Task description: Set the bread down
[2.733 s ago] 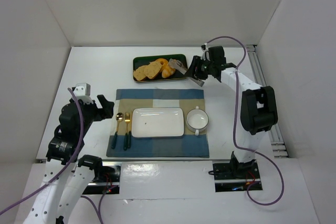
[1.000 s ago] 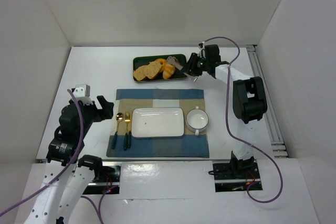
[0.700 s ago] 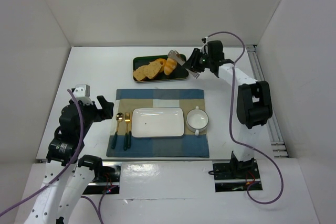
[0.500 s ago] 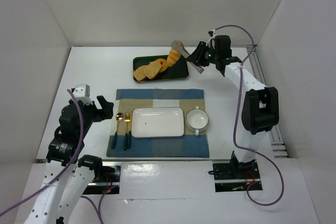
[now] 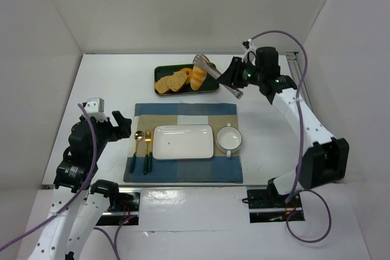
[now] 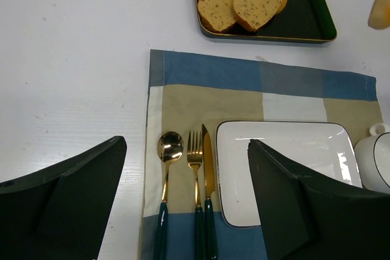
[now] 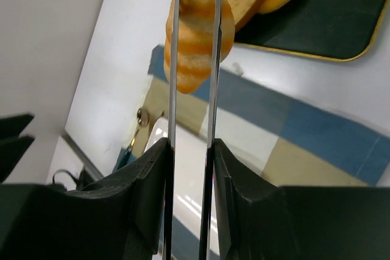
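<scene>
The bread (image 5: 198,78), a small golden ridged roll, hangs in the air over the dark green tray (image 5: 211,87), pinched between the two blades of metal tongs (image 5: 210,69). My right gripper (image 5: 234,77) is shut on the tongs. In the right wrist view the bread (image 7: 196,35) sits between the thin blades (image 7: 172,89), above the placemat's far edge, with my gripper (image 7: 190,150) clamped round them. The bread also shows at the right edge of the left wrist view (image 6: 379,5). My left gripper (image 5: 125,125) is open and empty, left of the cutlery (image 6: 186,144).
The tray holds toast slices (image 5: 169,82) and a round bun (image 5: 186,72). A blue-and-tan placemat (image 5: 183,112) carries a white rectangular plate (image 5: 183,142), a white bowl (image 5: 229,139), and a gold spoon, fork and knife (image 5: 143,147). White walls enclose the table.
My right arm has lifted the bread in the tongs off the tray. The left arm has not moved.
</scene>
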Motion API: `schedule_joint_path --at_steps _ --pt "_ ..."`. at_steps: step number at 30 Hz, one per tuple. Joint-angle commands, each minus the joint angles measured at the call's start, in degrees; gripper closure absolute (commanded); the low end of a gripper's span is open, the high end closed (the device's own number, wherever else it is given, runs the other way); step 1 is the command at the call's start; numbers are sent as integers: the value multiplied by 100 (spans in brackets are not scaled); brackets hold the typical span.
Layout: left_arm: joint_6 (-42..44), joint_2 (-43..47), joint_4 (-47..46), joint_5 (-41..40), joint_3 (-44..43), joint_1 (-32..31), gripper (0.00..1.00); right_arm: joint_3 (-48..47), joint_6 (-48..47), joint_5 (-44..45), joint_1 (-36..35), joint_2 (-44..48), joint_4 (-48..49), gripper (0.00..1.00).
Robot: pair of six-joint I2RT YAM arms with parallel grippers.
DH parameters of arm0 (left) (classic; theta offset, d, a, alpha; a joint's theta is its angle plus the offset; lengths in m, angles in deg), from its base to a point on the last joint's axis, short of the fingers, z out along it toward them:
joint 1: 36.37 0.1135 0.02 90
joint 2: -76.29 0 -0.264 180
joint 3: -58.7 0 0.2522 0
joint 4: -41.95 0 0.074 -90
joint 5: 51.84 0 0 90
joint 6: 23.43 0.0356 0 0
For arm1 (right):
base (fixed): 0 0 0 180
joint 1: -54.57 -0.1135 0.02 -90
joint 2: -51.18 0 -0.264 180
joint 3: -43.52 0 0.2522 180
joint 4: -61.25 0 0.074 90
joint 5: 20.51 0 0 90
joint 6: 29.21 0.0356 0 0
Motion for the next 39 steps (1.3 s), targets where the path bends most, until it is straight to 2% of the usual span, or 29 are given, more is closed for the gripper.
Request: schedule_joint_path --at_steps 1,5,11,14,21,39 --pt "49 60 -123 -79 -89 -22 6 448 -300 5 -306 689 -505 69" --pt "102 60 -123 -140 -212 -22 6 958 -405 207 -788 1233 -874 69" --pt "-109 217 -123 -88 -283 -22 6 2126 -170 673 -1553 1875 -814 69" --pt "-241 279 -123 26 -283 -22 6 2418 -63 944 -1835 1990 -734 69" --pt "-241 332 44 88 -389 -22 6 2586 42 1306 -2284 2043 -875 69" --pt "-293 438 149 88 -336 -22 6 2849 385 1745 -2697 2035 -682 68"
